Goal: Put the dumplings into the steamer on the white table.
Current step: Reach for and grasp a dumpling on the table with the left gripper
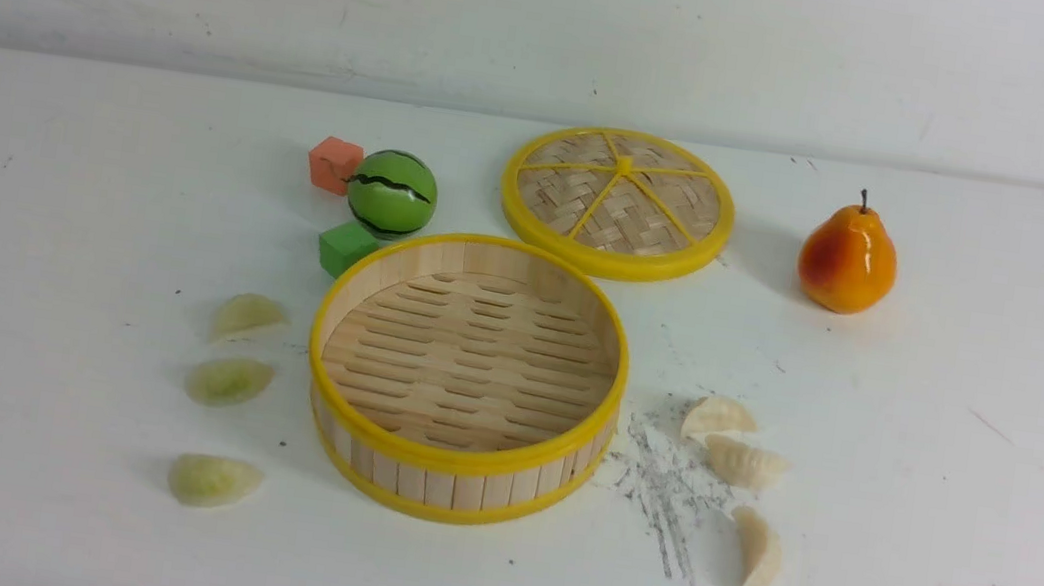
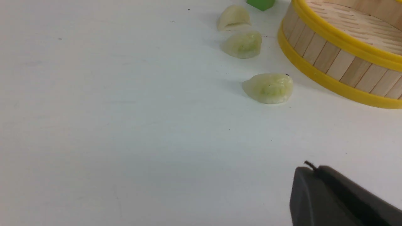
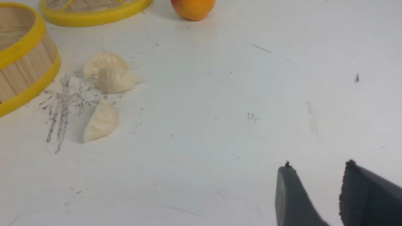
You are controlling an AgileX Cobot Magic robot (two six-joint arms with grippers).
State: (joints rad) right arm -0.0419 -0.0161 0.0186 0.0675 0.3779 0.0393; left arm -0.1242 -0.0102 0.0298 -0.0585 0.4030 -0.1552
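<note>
The white tabletop (image 1: 31, 269) is carrying everything. The steamer (image 1: 456, 456) is sitting flat near the middle, and nothing is lying inside it. Its round woven lid (image 1: 609, 262) is lying flat just behind it, a little to the right, not touching it. A toy pear (image 1: 847, 258) is standing upright well to the right of the lid. A striped watermelon ball (image 1: 392, 193) is resting behind the steamer on the left. An orange cube (image 1: 334, 164) is sitting just beside the ball. A green cube (image 1: 345, 248) is sitting in front of the ball, right next to the steamer's wall.

Three pale green dumplings (image 1: 229, 381) are lying in a row to the left of the steamer, apart from each other. Three cream white dumplings (image 1: 745, 463) are lying to its right, by the grey scratch marks (image 1: 662, 493). The two farther ones seem to be touching, but that is hard to tell.

The left end effector (image 2: 315, 168) is hanging over bare tabletop, with its fingers pressed together and holding nothing. The right end effector (image 3: 317, 169) is hanging well away from the white dumplings, with its fingers standing apart and nothing between them.
</note>
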